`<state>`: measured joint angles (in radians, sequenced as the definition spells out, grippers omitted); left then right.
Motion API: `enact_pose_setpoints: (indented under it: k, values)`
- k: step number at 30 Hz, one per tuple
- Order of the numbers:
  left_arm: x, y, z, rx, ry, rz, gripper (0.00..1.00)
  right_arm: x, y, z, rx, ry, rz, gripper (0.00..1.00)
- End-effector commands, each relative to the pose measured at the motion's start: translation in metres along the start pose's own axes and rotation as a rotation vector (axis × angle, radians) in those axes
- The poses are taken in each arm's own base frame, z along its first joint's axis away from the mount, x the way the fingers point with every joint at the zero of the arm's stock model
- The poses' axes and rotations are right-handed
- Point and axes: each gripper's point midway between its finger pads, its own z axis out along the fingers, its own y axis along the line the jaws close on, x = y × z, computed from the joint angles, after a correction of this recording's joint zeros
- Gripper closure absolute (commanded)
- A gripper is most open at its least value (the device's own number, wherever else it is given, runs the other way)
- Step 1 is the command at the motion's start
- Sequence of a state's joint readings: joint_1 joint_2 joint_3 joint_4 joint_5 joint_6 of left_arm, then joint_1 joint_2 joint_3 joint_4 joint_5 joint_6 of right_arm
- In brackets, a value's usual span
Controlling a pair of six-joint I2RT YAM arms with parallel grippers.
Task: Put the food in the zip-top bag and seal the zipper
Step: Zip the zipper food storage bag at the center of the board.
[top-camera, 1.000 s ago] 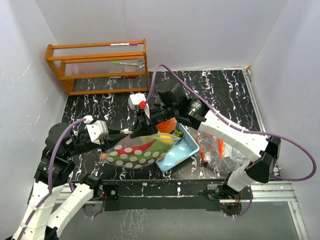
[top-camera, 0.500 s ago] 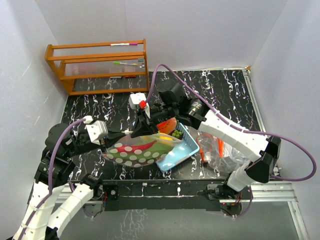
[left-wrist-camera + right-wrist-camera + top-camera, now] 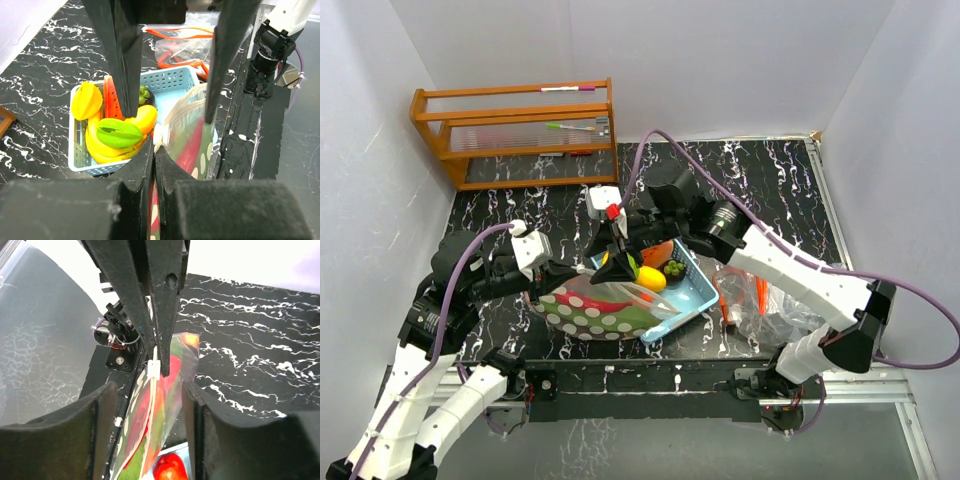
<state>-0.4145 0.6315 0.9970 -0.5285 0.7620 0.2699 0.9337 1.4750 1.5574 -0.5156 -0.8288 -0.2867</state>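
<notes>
The black marbled desk [image 3: 770, 190] shows the job at the sealing stage. The dotted zip-top bag [image 3: 595, 312] lies at 7 o'clock from the desk's middle. Its mouth is just beside the light-blue basket [image 3: 680, 305], which sits at its 3 o'clock.

The food [image 3: 117, 134] is split between the two. A red chilli [image 3: 192, 147] shows through the bag's film, while bananas [image 3: 97, 145], mango [image 3: 144, 117] and watermelon [image 3: 111, 95] sit in the basket. Sealing is already under way.

The right claw [image 3: 170, 120] hangs spread over the line where basket meets bag mouth and grips nothing. The left claw [image 3: 155, 150] is pressed together on the bag's rim at the white slider [image 3: 154, 369] and holds it up.

The next move likely calls for the right claw to close on one piece in the basket and drop it through the mouth, with the left claw holding the rim high. No brand, label or writing is legible; the bag bears only white dots.
</notes>
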Motion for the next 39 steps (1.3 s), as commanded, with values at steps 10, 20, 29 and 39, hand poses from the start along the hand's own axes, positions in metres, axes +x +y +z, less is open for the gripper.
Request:
enact_pose_setpoints:
  k: [10, 20, 29, 39]
  values:
    - [-0.013, -0.002, -0.004, -0.006, -0.047, 0.038, 1.00, -0.029, -0.016, -0.009, 0.128, -0.050, 0.023, 0.49]
    - [-0.012, -0.001, -0.006, -0.019, -0.045, 0.039, 1.00, -0.028, -0.016, 0.000, 0.096, -0.098, 0.054, 0.50]
    - [-0.011, -0.001, -0.006, -0.020, -0.046, 0.040, 1.00, -0.044, -0.005, -0.006, 0.059, -0.140, 0.001, 0.50]
    - [-0.013, -0.001, -0.007, -0.024, -0.050, 0.040, 1.00, -0.049, -0.003, -0.012, 0.079, -0.150, -0.020, 0.44]
